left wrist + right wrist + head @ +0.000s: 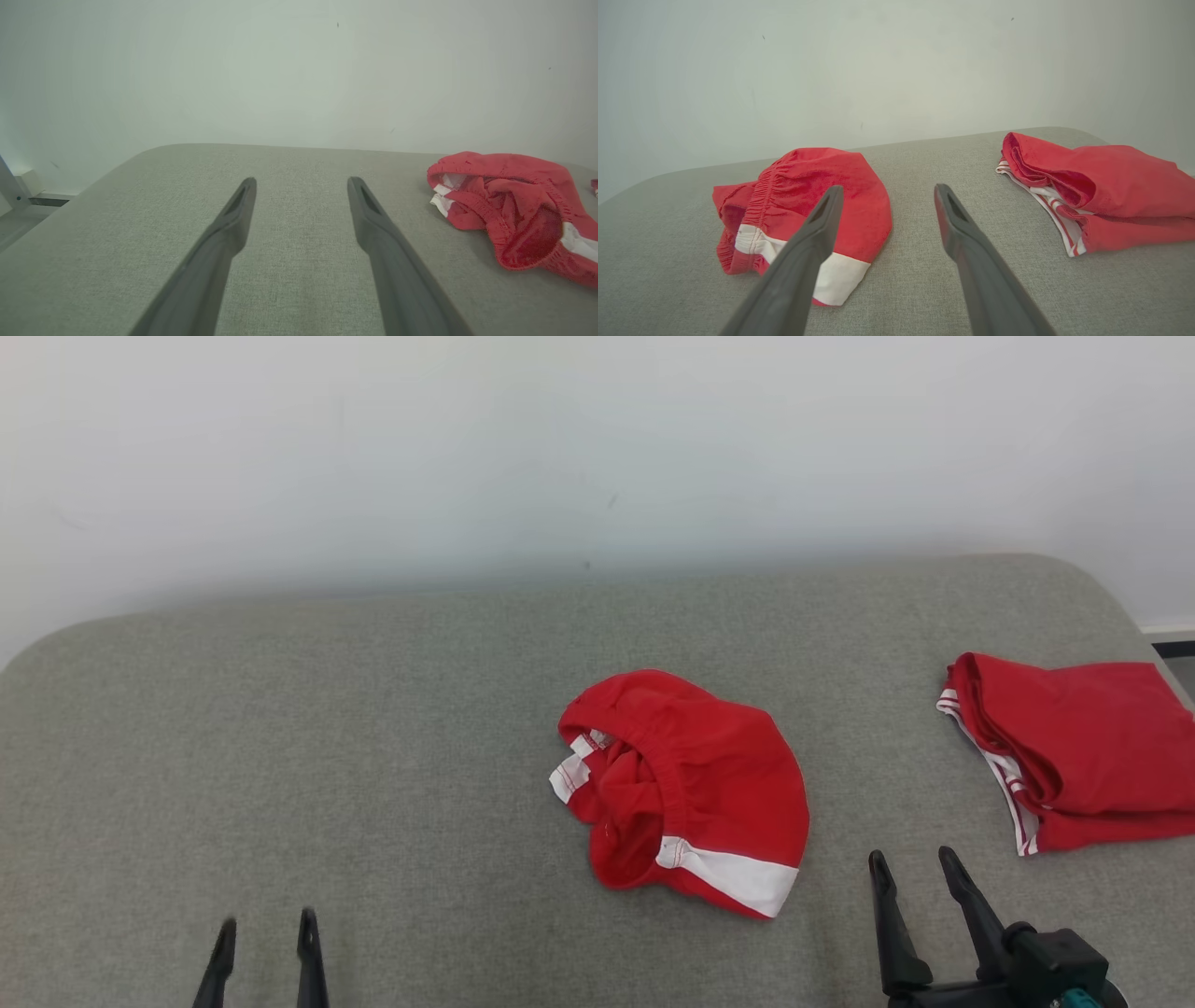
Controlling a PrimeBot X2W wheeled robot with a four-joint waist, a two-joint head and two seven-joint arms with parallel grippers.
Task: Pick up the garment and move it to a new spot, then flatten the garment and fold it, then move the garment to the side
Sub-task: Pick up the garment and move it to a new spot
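We see the garment (686, 793), red shorts with white bands, lying crumpled near the middle of the grey padded surface (327, 756), a little to the right, with its elastic waistband turned open toward the left. Our right gripper (912, 855) is just to the right of it and nearer to us, with its two fingers spread apart and nothing between them; it does not touch the cloth. Our left gripper (266, 922) is at the near left, well apart from the garment, and its fingers are also spread and empty. At the right edge of the surface lies a second red piece (1083, 756) with white stripes, folded flat; we judge that this one is not the work in hand, because it is already neat and put to the side. For the crumpled garment, in our judgement, no step is done yet: it is not lifted, not flattened, not folded. All is left to do: to pick it up and put it on a new spot, perhaps the free area at the left, then to spread it, fold it and move it aside. The right gripper looks better placed for the first grasp
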